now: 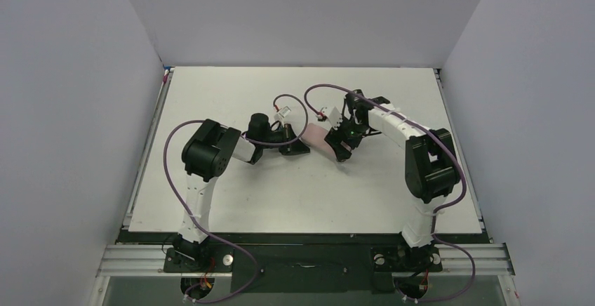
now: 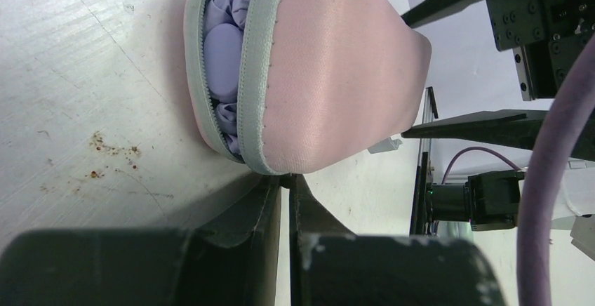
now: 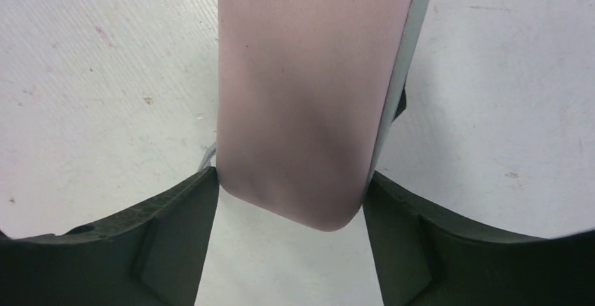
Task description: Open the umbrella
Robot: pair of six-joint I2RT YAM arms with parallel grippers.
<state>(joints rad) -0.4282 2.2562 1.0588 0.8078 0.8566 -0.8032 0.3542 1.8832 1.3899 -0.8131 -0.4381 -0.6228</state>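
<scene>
The umbrella (image 2: 224,50) is folded inside a small pink clamshell case (image 2: 330,74); its lavender fabric and rounded handle end show through the partly open grey zipper. The case lies on the table (image 1: 281,194) at mid-centre (image 1: 317,137). My left gripper (image 2: 286,180) is shut at the case's lower zipper edge, with a small dark piece, apparently the zipper pull, pinched between its tips; in the top view it (image 1: 298,146) is just left of the case. My right gripper (image 3: 291,187) is closing on the far end of the case (image 3: 295,95), one finger on each side.
Grey walls enclose the white table on three sides. Rust-coloured specks (image 2: 105,155) mark the table left of the case. The right arm's black fingers (image 2: 491,127) and wrist camera (image 2: 477,197) are close behind the case in the left wrist view.
</scene>
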